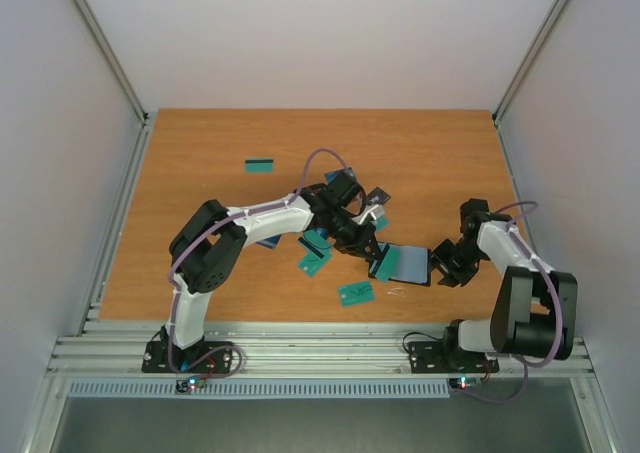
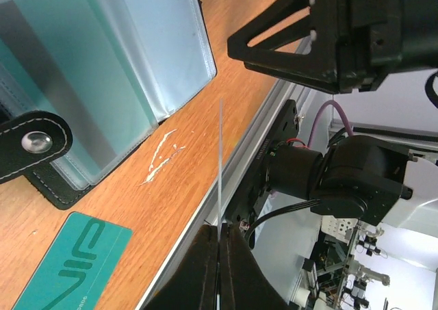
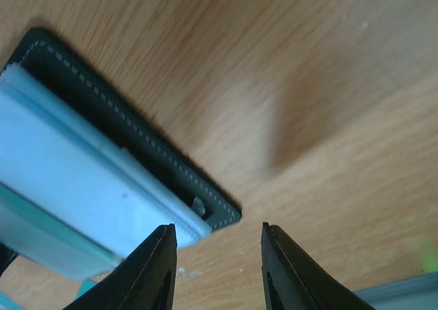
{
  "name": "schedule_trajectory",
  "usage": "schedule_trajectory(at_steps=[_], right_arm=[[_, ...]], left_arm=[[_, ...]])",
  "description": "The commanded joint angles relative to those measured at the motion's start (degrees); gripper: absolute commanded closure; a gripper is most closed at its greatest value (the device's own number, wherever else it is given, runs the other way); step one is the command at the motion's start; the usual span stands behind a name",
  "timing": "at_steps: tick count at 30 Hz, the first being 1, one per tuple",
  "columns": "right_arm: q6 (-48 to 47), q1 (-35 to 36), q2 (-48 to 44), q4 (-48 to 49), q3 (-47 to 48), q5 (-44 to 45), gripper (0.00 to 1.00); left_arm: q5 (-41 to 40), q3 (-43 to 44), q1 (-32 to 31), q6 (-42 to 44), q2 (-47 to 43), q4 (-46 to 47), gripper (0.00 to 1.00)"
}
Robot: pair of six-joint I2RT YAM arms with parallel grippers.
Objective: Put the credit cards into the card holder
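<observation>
One black, white-stitched card holder [image 1: 412, 264] lay open, clear sleeves showing. I counted five teal credit cards [image 1: 356, 293]. The left gripper [image 2: 219, 231] pinched one edge-on; the right gripper [image 3: 217, 229] stood with jaws spread.

Matt wood-grain table [image 3: 308, 63], scuffed white beside holder [image 1: 405, 263].
On holder: black stitched leather-look cover [image 3: 137, 139], glossy clear plastic sleeves [image 2: 157, 43], shiny metal snap [image 2: 35, 141]; beside holder, smooth teal plastic card [image 2: 72, 262].

The top camera looks down from high behind the near edge over the whole table [image 1: 200, 153], while both wrist cameras face it closely, sharing the open card holder [image 2: 102, 70].
</observation>
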Motion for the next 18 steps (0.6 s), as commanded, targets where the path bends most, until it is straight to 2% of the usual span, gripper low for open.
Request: schedule_trajectory(at_steps=[1, 7, 18], right_arm=[[0.7, -0.4, 4.3, 3.7, 3.1, 3.9, 0.64], [0.0, -0.3, 7.8, 4.7, 5.3, 10.2, 0.67], [-1.2, 2.5, 14.4, 6.8, 4.5, 5.9, 0.70]], left_arm=[[-0.5, 1.7, -0.3, 1.7, 0.8, -0.6, 1.00], [-0.6, 2.4, -0.3, 2.9, 0.9, -2.4, 1.00], [-1.4, 4.6, -0.2, 4.1, 3.5, -5.4, 1.00]])
